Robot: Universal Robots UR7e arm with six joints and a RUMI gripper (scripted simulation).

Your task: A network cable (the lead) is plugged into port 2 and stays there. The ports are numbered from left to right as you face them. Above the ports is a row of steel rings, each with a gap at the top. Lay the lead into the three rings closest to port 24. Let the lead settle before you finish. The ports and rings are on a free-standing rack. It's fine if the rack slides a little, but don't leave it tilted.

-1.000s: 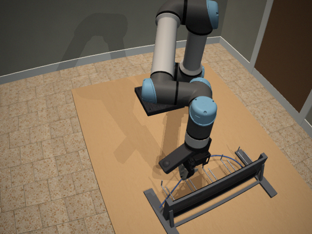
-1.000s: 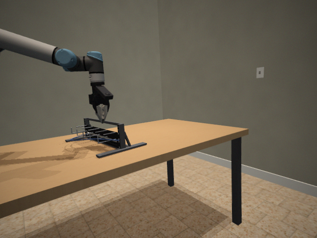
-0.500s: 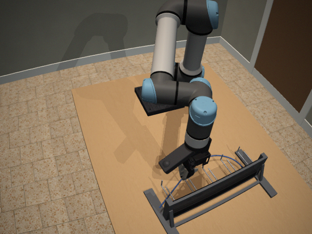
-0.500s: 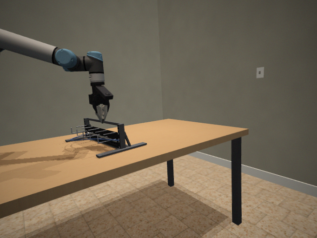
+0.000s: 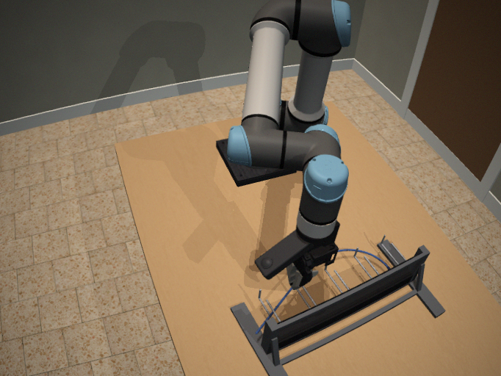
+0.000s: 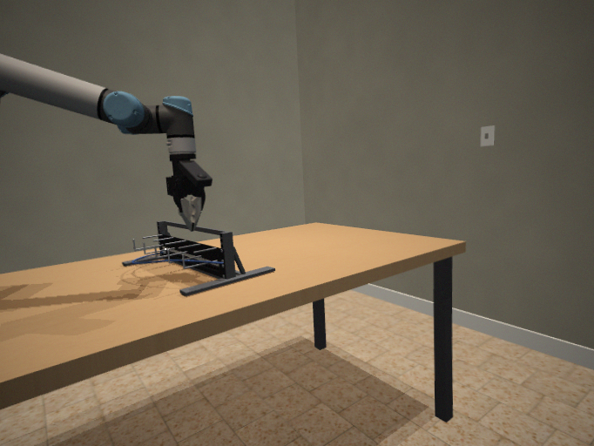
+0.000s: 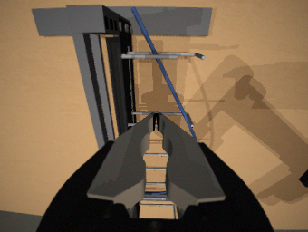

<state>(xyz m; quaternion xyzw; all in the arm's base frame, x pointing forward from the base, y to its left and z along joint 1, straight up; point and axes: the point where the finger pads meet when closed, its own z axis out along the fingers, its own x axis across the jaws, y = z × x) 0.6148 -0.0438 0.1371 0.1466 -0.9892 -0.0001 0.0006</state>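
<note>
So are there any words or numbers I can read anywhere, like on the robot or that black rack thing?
None: no words, numbers or signs can be read in any view.
The rack: no port numbers show.
The arm and shut gripper: plain, no brand.
The white wall plate: a dark mark, no text.

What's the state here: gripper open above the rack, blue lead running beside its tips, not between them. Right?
Not open. The wrist view shows the gripper shut, jaws together on nothing. The rest holds: it is above the rack, and the blue lead runs beside its tips, not between them.
</note>
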